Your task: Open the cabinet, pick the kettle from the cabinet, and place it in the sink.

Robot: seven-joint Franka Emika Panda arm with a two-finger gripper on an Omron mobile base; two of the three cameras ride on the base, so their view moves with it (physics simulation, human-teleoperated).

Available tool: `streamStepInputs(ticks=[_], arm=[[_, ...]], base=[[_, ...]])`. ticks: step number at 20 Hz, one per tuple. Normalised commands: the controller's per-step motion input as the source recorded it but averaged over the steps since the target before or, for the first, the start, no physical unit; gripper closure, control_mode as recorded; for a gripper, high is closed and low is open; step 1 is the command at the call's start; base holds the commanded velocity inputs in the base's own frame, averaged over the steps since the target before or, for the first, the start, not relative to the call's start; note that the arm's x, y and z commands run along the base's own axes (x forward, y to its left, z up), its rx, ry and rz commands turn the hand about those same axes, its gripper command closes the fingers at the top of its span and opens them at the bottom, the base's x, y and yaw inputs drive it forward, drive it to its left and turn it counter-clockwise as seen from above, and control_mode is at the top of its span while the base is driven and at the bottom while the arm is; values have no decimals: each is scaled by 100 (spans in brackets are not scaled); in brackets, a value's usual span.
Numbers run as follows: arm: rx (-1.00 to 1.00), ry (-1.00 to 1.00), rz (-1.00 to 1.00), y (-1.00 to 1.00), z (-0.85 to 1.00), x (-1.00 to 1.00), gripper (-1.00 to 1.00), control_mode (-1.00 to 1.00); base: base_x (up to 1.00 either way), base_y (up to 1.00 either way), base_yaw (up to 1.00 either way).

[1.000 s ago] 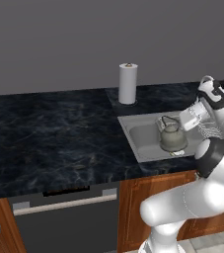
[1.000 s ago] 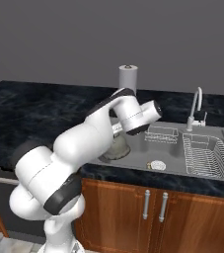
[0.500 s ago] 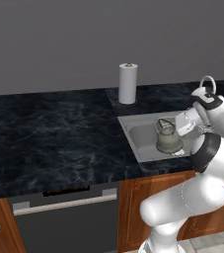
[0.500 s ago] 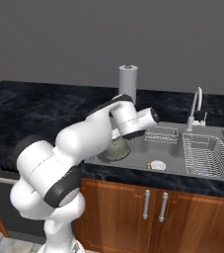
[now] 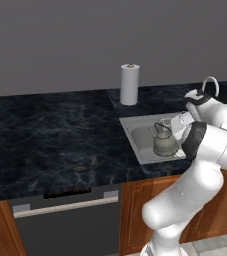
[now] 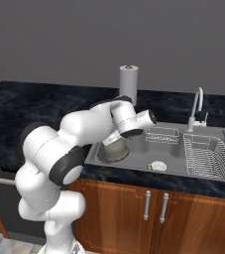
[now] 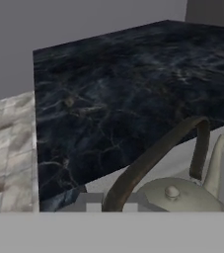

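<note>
- Kettle [image 5: 165, 143] low in the left part of the sink [image 6: 213, 133], upright, spout and arched handle up; base apparently at or just above the basin floor, contact not clear.
- Hand [image 5: 181, 124] just beside the kettle's handle, fingers nearly closed, a small gap left between them; seems to be pinching the thin handle, though the pinch itself is hidden by the wrist.
- Step in hand, by judgement: the placing, nearly done. Cabinet out of view.
- Next move calls for: settle the kettle flat on the basin floor, spread the fingers, lift straight up clear of the arched handle.
- Around: wire dish rack [image 6: 207, 158] in the right part of the basin, round drain [image 6: 157, 165] between, faucet [image 6: 197, 108] behind, all apart from the kettle.
- Paper-towel roll [image 5: 129, 84] on the dark worktop [image 5: 50, 135] behind the sink, well apart.
- In the way: nothing under the kettle; only the near basin wall beside it, worth minding on the way out.
</note>
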Motion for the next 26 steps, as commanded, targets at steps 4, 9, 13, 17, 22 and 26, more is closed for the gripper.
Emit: streamStepInputs(ticks=[4, 9, 13, 17, 22, 26], arm=[[0, 0, 10, -3, -26, 27, 100, -100], [0, 0, 10, -11, -25, 26, 100, -100], [0, 1, 6, -13, -22, 30, 100, -100], [0, 2, 3, -14, -23, 22, 100, -100], [0, 0, 7, -18, -32, 5, 100, -100], [0, -2, 6, -16, -20, 16, 100, -100]], base=[[0, 0, 0], [0, 0, 0], [0, 0, 0], [0, 0, 0], [0, 0, 0], [0, 0, 0]])
